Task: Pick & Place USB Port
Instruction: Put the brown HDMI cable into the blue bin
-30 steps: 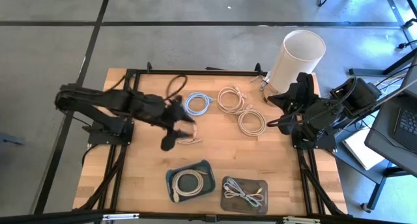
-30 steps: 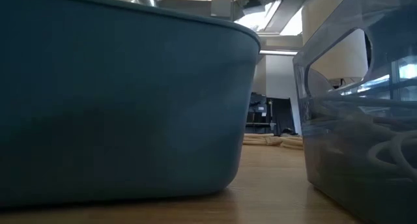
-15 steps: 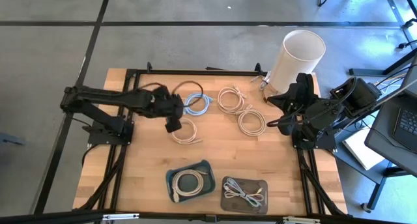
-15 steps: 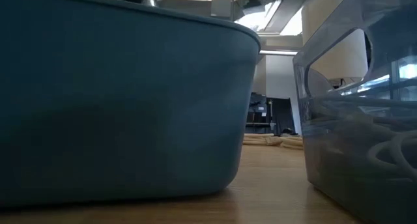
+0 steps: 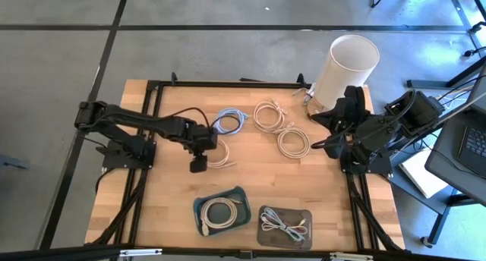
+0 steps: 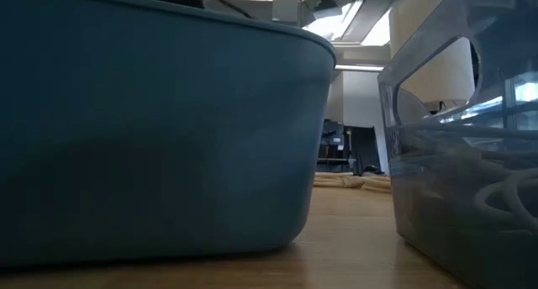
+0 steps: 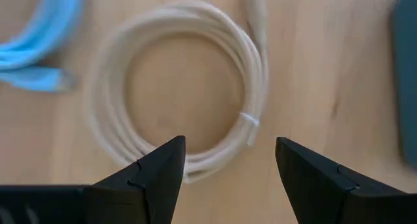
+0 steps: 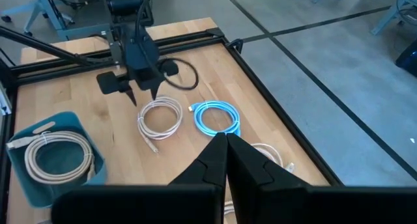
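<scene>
Left gripper (image 5: 199,163) has swung back from beside the blue cable (image 5: 229,121) and is now hanging over the white coiled cable (image 7: 189,113) mid-table, jaws spread wide, holding nothing. Right gripper (image 8: 225,146) is parked at the table's right edge, fingers closed, empty.

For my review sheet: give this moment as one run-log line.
left gripper: open, above coiled white cable on wooden table | right gripper: shut, waiting at table's right edge | teal bin: holds a cable coil
</scene>
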Available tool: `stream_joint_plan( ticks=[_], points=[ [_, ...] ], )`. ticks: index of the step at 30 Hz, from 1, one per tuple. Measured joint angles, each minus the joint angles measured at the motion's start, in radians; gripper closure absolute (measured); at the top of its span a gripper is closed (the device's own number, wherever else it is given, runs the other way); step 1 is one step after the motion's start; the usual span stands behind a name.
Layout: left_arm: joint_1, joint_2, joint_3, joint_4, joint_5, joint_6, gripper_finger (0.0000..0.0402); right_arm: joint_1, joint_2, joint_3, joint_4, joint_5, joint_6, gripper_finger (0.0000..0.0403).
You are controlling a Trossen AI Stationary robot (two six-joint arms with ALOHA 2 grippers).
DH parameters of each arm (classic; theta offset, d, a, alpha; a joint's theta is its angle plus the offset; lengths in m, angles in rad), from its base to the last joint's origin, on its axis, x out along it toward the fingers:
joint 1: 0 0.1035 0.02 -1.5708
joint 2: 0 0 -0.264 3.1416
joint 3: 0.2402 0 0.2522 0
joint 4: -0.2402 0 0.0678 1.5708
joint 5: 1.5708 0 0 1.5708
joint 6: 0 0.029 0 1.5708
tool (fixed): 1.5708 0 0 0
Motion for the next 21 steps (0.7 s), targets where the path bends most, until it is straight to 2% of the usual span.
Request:
stream_joint_plan(
  ticks=[6, 13, 21],
  points=[
    [-0.013, 0.029, -0.042, 0.045, 0.047, 0.108, 0.0169, 0.000, 0.000, 0.000, 0.000, 0.000, 0.000, 0.0391],
    [-0.012, 0.082, -0.057, 0.143, 0.068, 0.123, 0.0169, 0.000, 0.000, 0.000, 0.003, -0.022, 0.000, 0.0388],
    [-0.012, 0.169, -0.057, 0.184, 0.102, 0.169, 0.0169, 0.015, -0.015, 0.000, 0.121, -0.054, -0.110, 0.0331]
  ],
)
